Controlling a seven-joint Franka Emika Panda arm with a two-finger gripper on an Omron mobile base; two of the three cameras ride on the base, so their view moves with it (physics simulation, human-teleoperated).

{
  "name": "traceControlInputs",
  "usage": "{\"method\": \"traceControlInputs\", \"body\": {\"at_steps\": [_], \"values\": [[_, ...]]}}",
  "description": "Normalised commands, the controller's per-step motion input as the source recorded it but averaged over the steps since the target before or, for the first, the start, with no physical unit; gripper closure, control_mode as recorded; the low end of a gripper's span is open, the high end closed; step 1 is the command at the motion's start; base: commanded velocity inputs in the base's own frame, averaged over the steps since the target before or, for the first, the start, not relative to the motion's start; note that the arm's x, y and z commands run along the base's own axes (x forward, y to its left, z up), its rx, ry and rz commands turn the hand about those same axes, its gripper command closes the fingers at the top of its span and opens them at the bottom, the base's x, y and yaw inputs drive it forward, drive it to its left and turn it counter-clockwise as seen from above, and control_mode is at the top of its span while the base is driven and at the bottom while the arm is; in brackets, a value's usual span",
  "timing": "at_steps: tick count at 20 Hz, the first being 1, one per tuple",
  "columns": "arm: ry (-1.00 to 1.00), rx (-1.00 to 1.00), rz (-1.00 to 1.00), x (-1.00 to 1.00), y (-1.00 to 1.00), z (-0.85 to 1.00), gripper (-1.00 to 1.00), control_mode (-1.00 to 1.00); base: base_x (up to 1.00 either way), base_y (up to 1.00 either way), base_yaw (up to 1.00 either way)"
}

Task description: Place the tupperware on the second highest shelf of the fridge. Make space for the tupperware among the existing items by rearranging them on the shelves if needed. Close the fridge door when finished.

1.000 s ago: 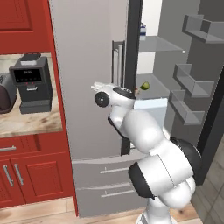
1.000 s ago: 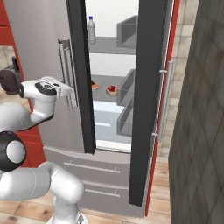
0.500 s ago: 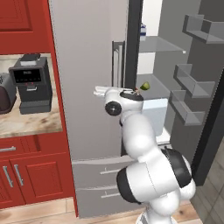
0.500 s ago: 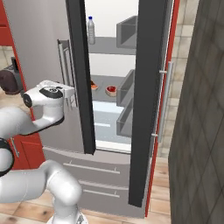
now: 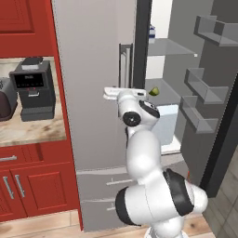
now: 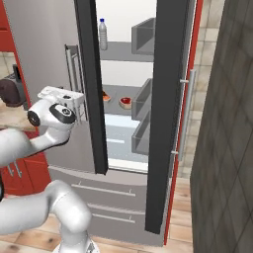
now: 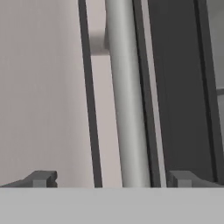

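Silver-grey fridge point(image 5: 88, 93) stands with its right fridge door point(image 6: 168, 99) swung open; the gripper point(image 7: 111, 178), fingers apart, straddles the left door's bar handle point(image 7: 127, 96), not touching.

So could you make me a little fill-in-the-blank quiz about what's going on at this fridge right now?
1. The right-hand fridge door stands ____.
2. The clear bottle on the upper shelf has a ____ cap.
3. In the hand view, the gripper has its fingers spread on either side of the left door's vertical bar ____.
4. On the counter left of the fridge sits a dark coffee ____.

Missing words: open; blue; handle; machine
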Motion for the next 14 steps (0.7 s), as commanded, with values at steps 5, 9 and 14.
{"method": "traceControlInputs", "body": {"at_steps": [5, 9, 14], "values": [[0.14, 0.00, 0.02, -0.96, 0.17, 1.00, -1.00, -1.00, 0.00, 0.00, 0.00], [0.17, 0.00, 0.00, -0.98, 0.21, 1.00, -1.00, -1.00, 0.00, 0.00, 0.00], [0.25, 0.00, 0.00, -1.00, 0.06, 1.00, -1.00, -1.00, 0.00, 0.00, 0.00]]}}
